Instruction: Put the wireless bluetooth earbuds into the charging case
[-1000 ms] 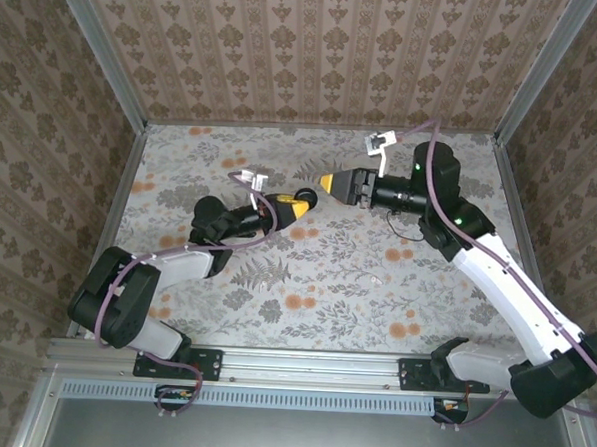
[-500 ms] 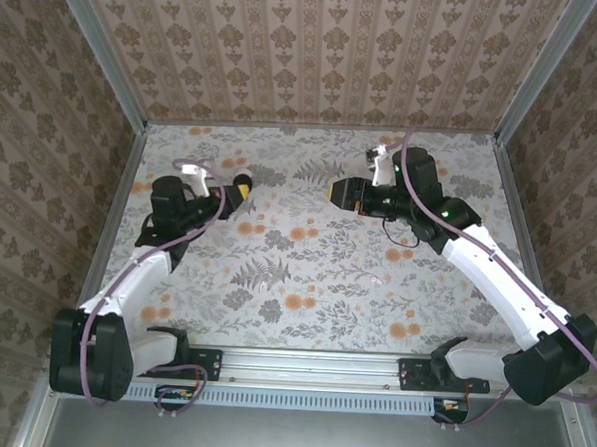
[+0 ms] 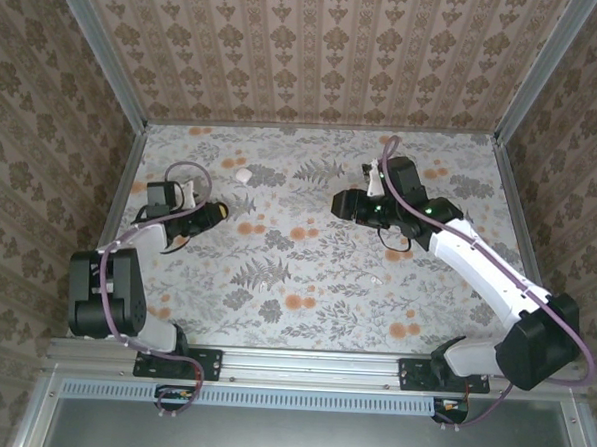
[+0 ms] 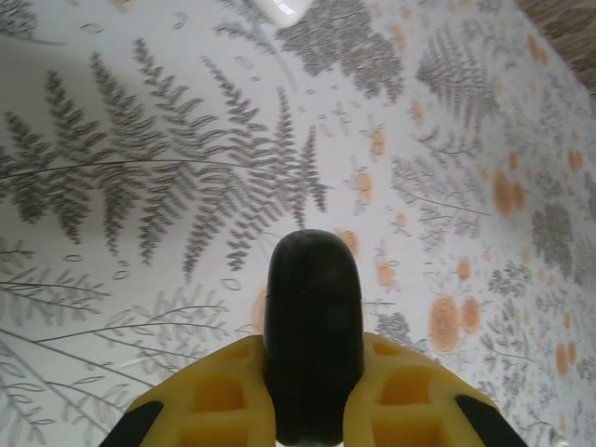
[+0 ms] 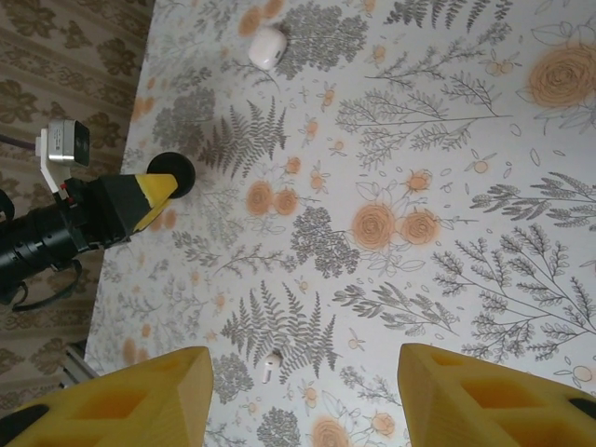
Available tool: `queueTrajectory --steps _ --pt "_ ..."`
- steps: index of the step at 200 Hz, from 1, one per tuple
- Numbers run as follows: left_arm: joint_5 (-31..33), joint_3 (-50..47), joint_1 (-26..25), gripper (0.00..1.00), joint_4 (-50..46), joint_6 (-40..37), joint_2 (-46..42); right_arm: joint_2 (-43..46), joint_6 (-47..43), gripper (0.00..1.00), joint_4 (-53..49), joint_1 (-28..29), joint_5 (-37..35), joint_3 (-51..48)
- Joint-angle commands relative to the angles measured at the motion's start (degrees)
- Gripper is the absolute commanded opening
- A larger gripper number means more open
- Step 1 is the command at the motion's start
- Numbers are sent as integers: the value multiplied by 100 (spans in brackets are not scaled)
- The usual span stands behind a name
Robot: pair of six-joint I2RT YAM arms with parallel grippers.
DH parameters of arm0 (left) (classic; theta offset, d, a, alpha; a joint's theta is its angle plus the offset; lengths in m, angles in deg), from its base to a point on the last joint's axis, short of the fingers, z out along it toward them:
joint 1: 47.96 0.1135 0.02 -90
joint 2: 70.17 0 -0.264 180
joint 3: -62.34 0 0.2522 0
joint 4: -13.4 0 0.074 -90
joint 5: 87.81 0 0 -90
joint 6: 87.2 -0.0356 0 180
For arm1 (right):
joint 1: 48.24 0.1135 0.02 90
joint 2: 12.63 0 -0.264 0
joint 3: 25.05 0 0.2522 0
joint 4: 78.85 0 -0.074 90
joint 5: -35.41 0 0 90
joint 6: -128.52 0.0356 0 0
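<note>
Left gripper point(image 3: 217, 211) is pinched shut over at the left, right gripper point(image 3: 340, 203) gapes wide with nothing in it, and the charging case point(image 3: 242, 174) sits left of centre, clear of both.

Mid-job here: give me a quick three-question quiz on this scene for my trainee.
1. True or false: the left gripper is shut.
2. The charging case lies: A) on the table, apart from both grippers; B) between the right fingers; C) between the left fingers.
3. Fill in: the right gripper has its jaws ____, with nothing between them.
Key: 1 true; 2 A; 3 open.
</note>
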Motion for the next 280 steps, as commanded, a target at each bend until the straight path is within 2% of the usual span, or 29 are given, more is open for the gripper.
queueTrajectory --steps 1,21,40,81,108,129,156,200,244,280 --pt "-13 117 194 14 -142 -266 284 -185 -99 56 -6 0 -104 -56" --pt "17 117 307 21 -243 -363 515 -524 -143 55 19 41 -140 25" --pt "138 144 400 33 -433 -473 598 -808 -176 55 -3 129 -150 184" --pt "828 384 556 48 -1094 -789 228 -1135 -221 55 -15 246 -131 434" --pt "1322 794 550 51 -1609 -1046 -4 -1141 -310 55 -63 247 -198 471" --pt "1601 1303 338 51 -1846 -1144 122 -1106 -389 55 -83 248 -310 434" --pt "1880 2334 -174 52 -2184 -1223 923 -1124 -436 55 -95 247 -354 367" --pt "2102 4315 -773 53 -2516 -1037 2774 -1020 -478 56 -107 229 -432 163" --pt "2305 5904 -981 53 -2918 -1008 4175 -875 -514 56 -121 196 -582 -56" --pt "2302 6464 -1112 53 -3179 -1099 4709 -886 -515 56 -100 188 -614 -132"
